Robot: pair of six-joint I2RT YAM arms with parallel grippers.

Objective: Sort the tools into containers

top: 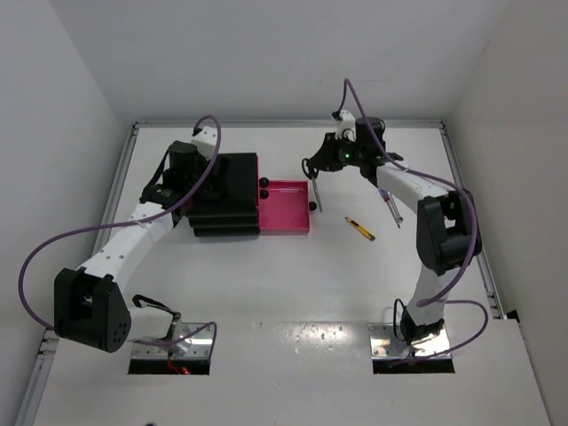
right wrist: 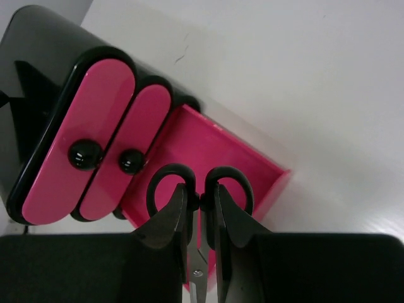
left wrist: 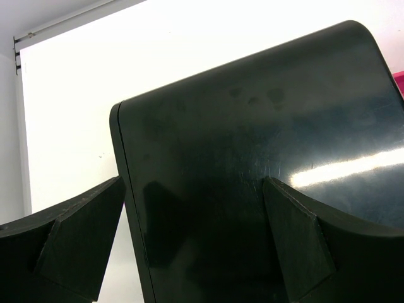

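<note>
Two end effectors show: the right end effector [right wrist: 201, 202] is clamped tight on black-handled scissors [right wrist: 169, 168], whose finger loops stick out past its fingertips, and the pulled-out pink drawer [right wrist: 246, 158] lies just beyond those loops. A yellow-and-black tool [top: 359, 229] lies on the counter [top: 293, 284], off to that end effector's side and well apart from it. The left end effector [left wrist: 194, 186] has its fingers spread wide, straddling an edge of the black cabinet [left wrist: 252, 126], with only the cabinet between them.

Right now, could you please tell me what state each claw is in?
Left claw: open, straddling the black cabinet edge.
Right claw: closed on black-handled scissors beside the open pink drawer.
</note>
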